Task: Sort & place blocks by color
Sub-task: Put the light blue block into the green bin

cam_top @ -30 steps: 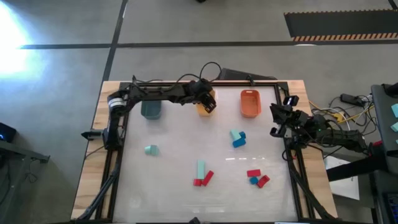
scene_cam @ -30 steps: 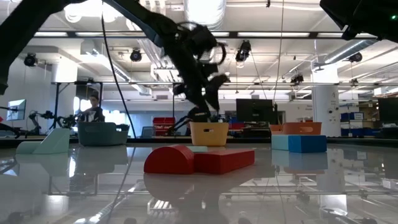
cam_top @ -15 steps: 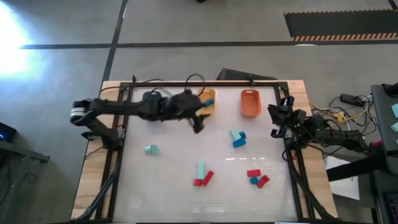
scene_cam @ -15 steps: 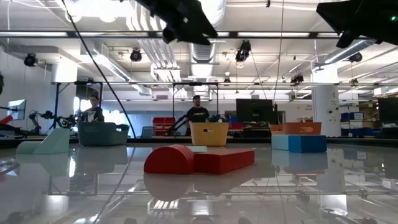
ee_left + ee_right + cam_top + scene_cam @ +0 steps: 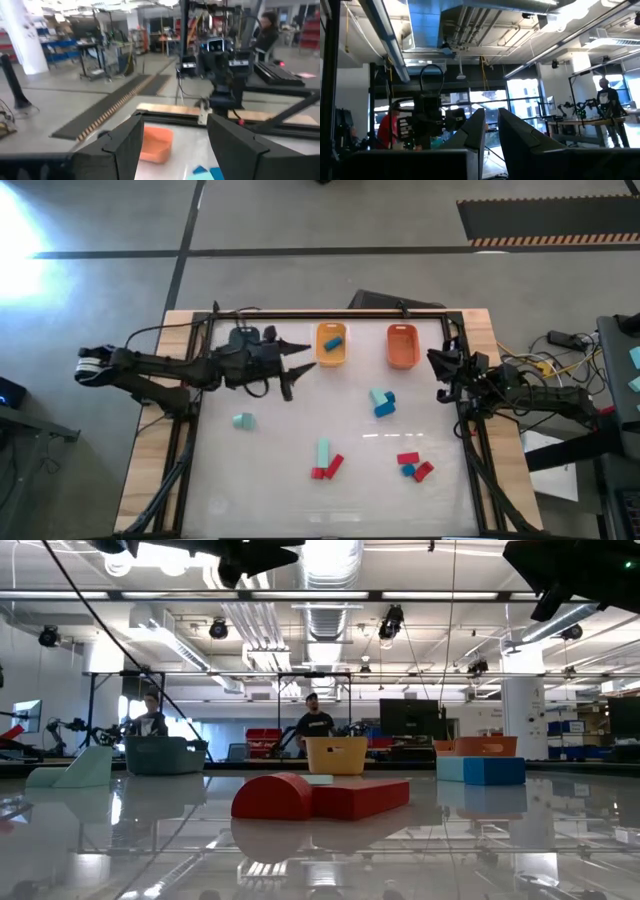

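My left gripper hangs open and level above the table's far left, left of the yellow tray; nothing sits between its fingers. A blue block lies inside that tray. The orange-red tray stands to its right. The dark teal tray shows in the low view and partly in the high view. Loose blocks lie on the table: a mint one, a mint and blue pair, a mint bar with red pieces, and red and blue pieces. My right gripper waits shut at the right edge.
A dark frame runs around the glossy white table top. Cables and equipment lie beyond the right edge. People stand in the room behind the table. Bare table top lies at the near left.
My left gripper has drawn back from over the yellow tray toward the table's left edge, rising and tipping from pointing down to level, its fingers staying open. The blue block now shows lying in the yellow tray.
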